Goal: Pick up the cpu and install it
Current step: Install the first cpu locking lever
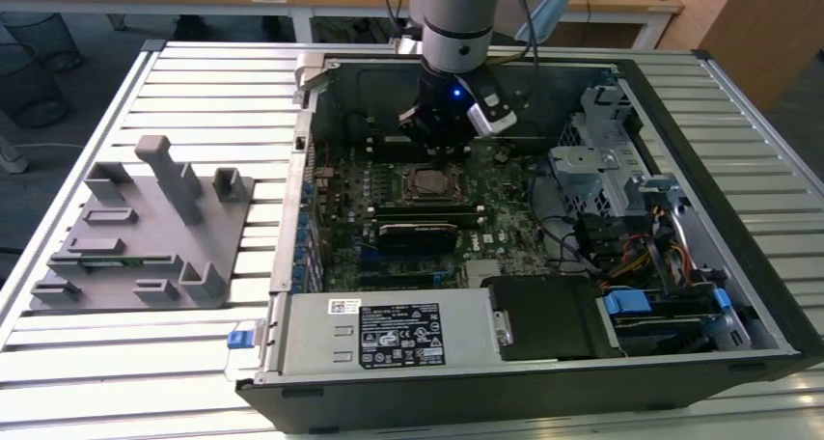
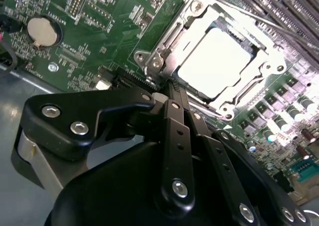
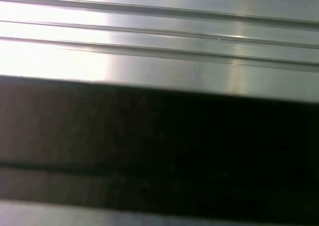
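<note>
Open computer case (image 1: 670, 358) lying flat on a slatted aluminium table (image 1: 193, 372); one case, one motherboard (image 1: 503, 233) inside it. To the exterior view's left of the case, well apart from it, one grey moulded fixture (image 1: 142, 233) with several upright posts.

One robot arm (image 1: 457, 20) reaching down from the far side into the case, with one gripper (image 1: 445, 136) over the far part of the board. In the second wrist view, gripper (image 2: 167, 89) seen from behind its black linkages, both fingers (image 2: 172, 104) drawn in to a narrow point with nothing visible between them. Tips just beside the near corner of the socket frame (image 2: 154, 61); cannot tell whether touching it.

One cpu (image 2: 214, 61), bright silver top up, lying flat inside the one metal-framed socket, not in the gripper. In the exterior view, same cpu (image 1: 426, 181) near the middle of the board, just on the near side of the gripper.

One round coin cell (image 2: 42, 30) on the board, well apart from the socket. One grey power supply (image 1: 386, 334) with a printed label along the near wall of the case. One bundle of coloured cables (image 1: 631, 257) at the exterior view's right.

In the first wrist view, bright aluminium slats (image 3: 199, 41) and a dark band (image 3: 159, 146) across them.
</note>
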`<state>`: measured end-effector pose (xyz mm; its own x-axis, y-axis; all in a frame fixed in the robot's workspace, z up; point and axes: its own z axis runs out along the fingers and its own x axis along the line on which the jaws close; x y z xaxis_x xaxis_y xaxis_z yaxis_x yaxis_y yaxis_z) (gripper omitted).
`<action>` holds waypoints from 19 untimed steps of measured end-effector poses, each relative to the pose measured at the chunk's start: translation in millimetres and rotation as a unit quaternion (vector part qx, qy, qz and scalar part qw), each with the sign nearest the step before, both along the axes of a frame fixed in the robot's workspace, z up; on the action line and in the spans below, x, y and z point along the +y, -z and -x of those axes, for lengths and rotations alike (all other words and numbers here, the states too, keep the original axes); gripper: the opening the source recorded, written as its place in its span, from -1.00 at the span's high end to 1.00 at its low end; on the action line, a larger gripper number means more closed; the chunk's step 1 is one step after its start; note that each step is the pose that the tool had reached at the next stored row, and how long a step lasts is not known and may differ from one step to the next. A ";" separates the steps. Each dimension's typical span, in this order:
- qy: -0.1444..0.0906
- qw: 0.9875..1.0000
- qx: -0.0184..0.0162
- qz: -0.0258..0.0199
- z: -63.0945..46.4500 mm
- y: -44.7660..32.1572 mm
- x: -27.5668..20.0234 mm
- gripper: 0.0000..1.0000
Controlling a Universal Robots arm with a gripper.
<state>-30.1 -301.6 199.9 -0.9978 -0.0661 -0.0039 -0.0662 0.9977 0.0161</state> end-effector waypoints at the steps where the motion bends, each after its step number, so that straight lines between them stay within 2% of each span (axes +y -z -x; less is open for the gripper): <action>1: 0.000 1.000 0.001 0.002 -0.3 0.7 0.0 0.79; 4: 0.000 1.000 0.004 0.007 -0.8 2.3 -0.2 0.79; 11: 0.000 1.000 0.011 0.008 -1.4 4.2 0.0 0.79; 13: 0.000 1.000 0.013 0.004 -1.4 4.1 0.1 0.79; 19: 0.000 1.000 0.014 -0.018 -1.5 3.5 -0.2 0.79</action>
<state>-28.6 -301.9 196.4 -0.9975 -0.0673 0.0224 -0.0660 0.9964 0.0534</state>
